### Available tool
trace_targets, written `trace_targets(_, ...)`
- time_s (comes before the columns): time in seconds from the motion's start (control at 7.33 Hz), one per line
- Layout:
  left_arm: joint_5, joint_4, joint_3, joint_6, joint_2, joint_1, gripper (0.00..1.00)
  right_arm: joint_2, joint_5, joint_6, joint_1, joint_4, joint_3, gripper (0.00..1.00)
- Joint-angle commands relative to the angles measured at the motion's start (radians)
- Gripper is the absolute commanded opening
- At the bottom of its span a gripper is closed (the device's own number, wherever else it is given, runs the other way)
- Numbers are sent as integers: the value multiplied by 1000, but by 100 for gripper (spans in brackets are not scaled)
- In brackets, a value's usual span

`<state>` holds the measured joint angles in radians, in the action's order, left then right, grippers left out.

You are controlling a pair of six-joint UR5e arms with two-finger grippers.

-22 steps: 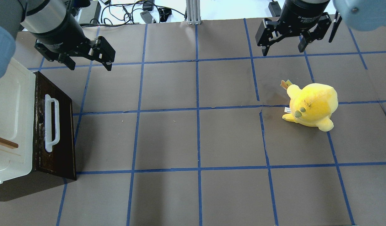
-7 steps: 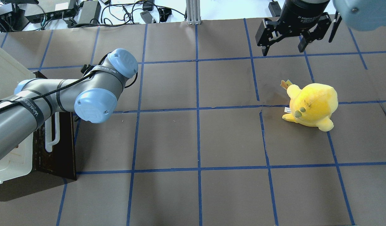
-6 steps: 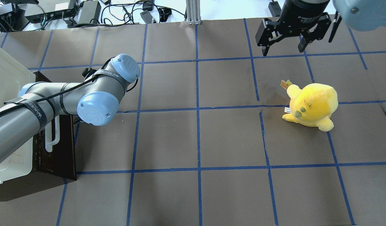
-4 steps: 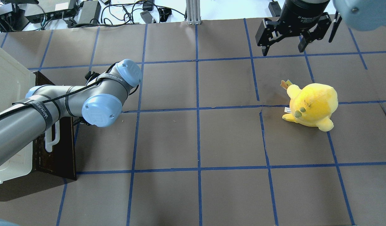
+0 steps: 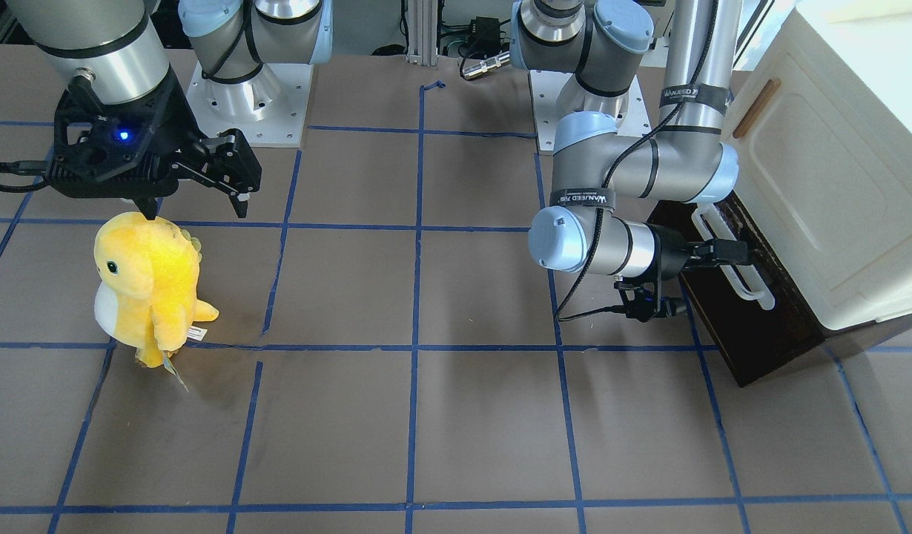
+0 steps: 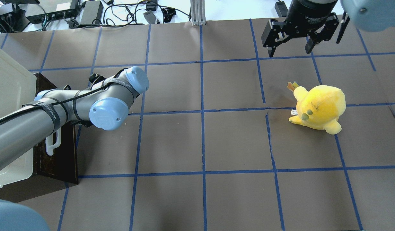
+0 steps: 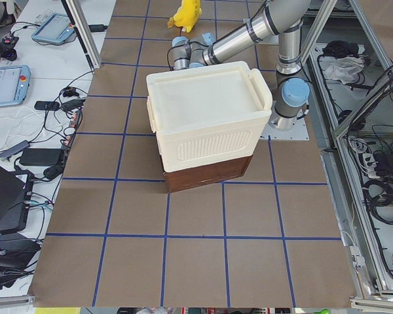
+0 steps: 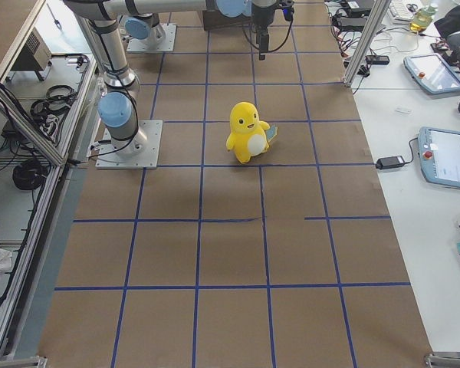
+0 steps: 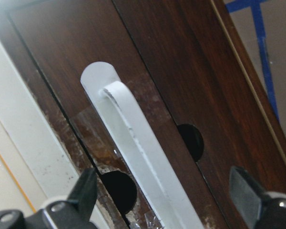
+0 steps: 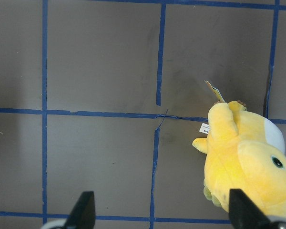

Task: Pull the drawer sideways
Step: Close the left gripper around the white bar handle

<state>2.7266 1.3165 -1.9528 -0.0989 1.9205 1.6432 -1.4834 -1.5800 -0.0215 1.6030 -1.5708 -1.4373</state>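
Observation:
The drawer [image 5: 752,326] has a dark brown wooden front and a long white bar handle [image 5: 732,256], and it sits under the cream-white cabinet box [image 5: 819,193]. My left gripper [image 5: 727,254] is level with the handle and points at the drawer front. In the left wrist view the gripper [image 9: 167,191] is open, with the white handle [image 9: 138,148] running between its fingertips [image 9: 88,188]. In the overhead view my left arm [image 6: 88,102] hides this gripper and most of the handle [image 6: 52,144]. My right gripper [image 6: 289,41] is open and empty, hovering far off.
A yellow plush toy [image 6: 319,107] stands on the brown paper mat under my right gripper [image 5: 196,200], and it shows in the right wrist view [image 10: 248,162]. The cabinet box [image 7: 206,118] stands at the table's left end. Blue tape lines grid the mat.
My left arm has swung down from the far side to the drawer front and edged along it, bringing the open gripper to the handle. The right arm, drawer and plush have not moved.

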Motion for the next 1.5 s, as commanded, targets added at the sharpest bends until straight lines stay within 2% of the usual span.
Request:
trace_targets(0.0, 45, 1, -8, -42, 25, 0, 100, 0, 0, 0, 0, 0, 0, 100)
trace_targets(0.68, 59, 1, -8, -76, 40, -9, 100, 0, 0, 0, 0, 0, 0, 100)
trace_targets(0.95, 99, 1, -8, -102, 46, -13, 94, 0, 0, 0, 0, 0, 0, 100)
trace_targets(1.36, 93, 1, -9, -107, 51, -14, 90, 0, 0, 0, 0, 0, 0, 100)
